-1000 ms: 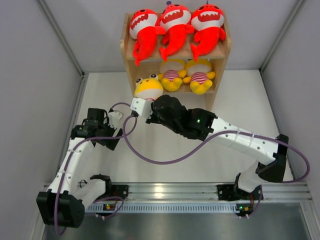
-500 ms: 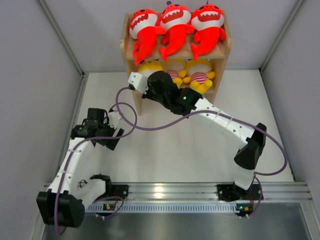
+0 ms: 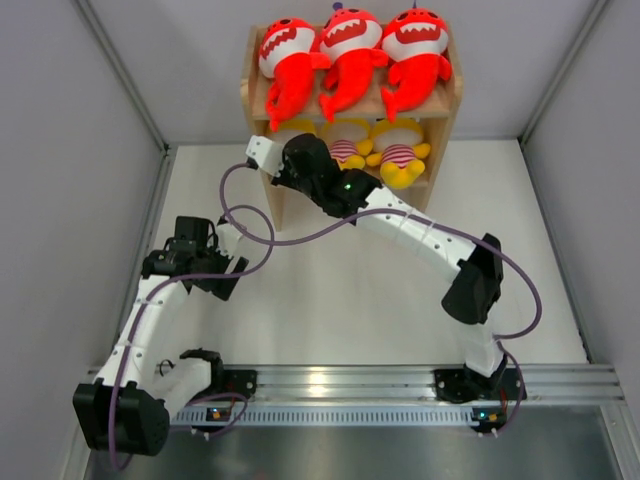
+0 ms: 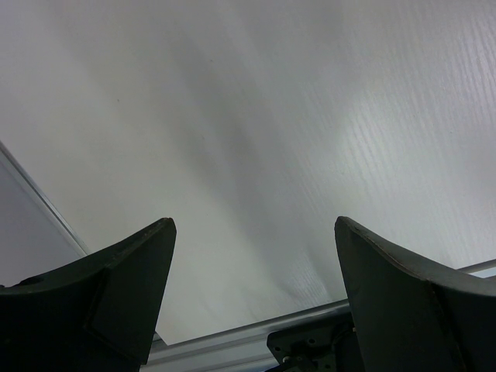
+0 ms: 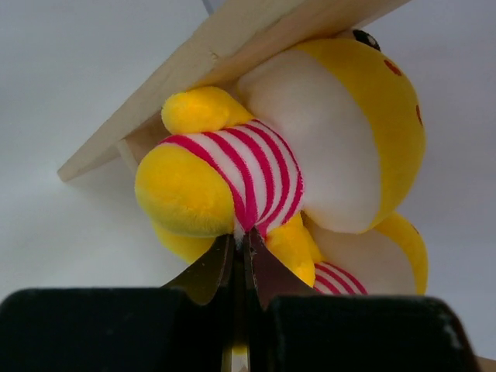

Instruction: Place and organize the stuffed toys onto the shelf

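Pinching a fold of striped fabric between the dark fingertips (image 5: 208, 273) of the right gripper (image 5: 242, 246), nearly closed, with only that cloth between them. Held there: a yellow big-eyed plush toy with a red-and-white striped body (image 5: 325, 147), its head pointing away from the wrist camera. Pressed against a pale board of the light natural-wood two-tier shelf (image 5: 232, 39). Touching it in that view, partly hidden, a neighbouring yellow striped plush (image 5: 372, 260).

Seen from above, reaching with the right arm into the left end of the shelf's lower tier, only a sliver of the held toy's yellow showing past the gripper. Further along the same tier, the neighbour in the middle and a third yellow striped plush (image 3: 400, 152) at the right end. On the top tier, side by side, three red plush sharks with white toothy mouths (image 3: 348, 50), tails hanging over the front edge.

Spread wide on nothing: the dark fingers (image 4: 116, 302) of the left gripper (image 4: 256, 298). Hovering over the left side of the white table (image 3: 330, 300), well apart from the shelf.
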Tool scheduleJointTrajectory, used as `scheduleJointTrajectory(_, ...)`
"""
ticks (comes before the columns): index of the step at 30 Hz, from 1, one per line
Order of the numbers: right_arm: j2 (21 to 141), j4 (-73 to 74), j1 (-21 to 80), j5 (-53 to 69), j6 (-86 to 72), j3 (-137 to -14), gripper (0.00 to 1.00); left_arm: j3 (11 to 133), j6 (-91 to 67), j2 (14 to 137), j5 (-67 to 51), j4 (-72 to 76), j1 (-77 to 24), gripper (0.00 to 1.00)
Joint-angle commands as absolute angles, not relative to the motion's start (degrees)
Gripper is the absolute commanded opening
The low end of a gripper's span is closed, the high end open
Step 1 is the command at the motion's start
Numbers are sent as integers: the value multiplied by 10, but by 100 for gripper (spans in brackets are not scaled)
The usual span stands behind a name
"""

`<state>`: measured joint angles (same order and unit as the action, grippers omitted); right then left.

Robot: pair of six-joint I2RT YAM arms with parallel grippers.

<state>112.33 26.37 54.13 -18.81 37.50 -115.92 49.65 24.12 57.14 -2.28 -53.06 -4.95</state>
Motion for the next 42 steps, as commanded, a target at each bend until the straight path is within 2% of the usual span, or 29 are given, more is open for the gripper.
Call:
scheduleJointTrajectory(1, 1148, 200, 512, -174, 372, -1196, 0, 504, 242, 567, -28, -518, -47, 89)
scheduleJointTrajectory(7, 1152, 200, 506, -167, 358, -1184, 0, 503, 242, 568, -31, -517, -47, 89)
scheduleJointTrajectory(10, 1134, 193, 506, -160, 358, -1164, 9, 504, 242, 568, -32, -518, -47, 89)
scheduleJointTrajectory(11, 1129, 192, 506, -153, 356, -1158, 14, 504, 242, 568, -32, -517, -47, 89)
scheduleJointTrajectory(12, 1117, 190, 506, -150, 353, -1146, 28, 504, 242, 568, -32, -518, -47, 89)
scheduleJointTrajectory(16, 1084, 190, 513, -140, 355, -1116, 46, 504, 242, 568, -32, -518, -47, 89)
scheduleJointTrajectory(17, 1075, 186, 517, -141, 360, -1106, 53, 504, 243, 568, -31, -518, -47, 89)
scheduleJointTrajectory(18, 1059, 182, 521, -145, 370, -1086, 65, 504, 242, 567, -28, -518, -47, 89)
scheduleJointTrajectory(20, 1044, 178, 537, -166, 375, -1072, 74, 504, 242, 565, -28, -518, -47, 89)
scheduleJointTrajectory(23, 1011, 178, 559, -177, 377, -1054, 99, 504, 242, 562, -32, -517, -47, 89)
scheduleJointTrajectory(29, 906, 205, 623, -231, 326, -978, 99, 504, 238, 548, -24, -517, -47, 89)
scheduleJointTrajectory(32, 876, 274, 642, -180, 257, -922, 99, 500, 237, 544, -22, -517, -47, 90)
scheduleJointTrajectory(38, 809, 313, 628, -188, 85, -717, 99, 500, 235, 538, -23, -516, -47, 90)
scheduleJointTrajectory(42, 750, 314, 539, -173, -61, -597, 100, 497, 235, 532, -22, -515, -47, 90)
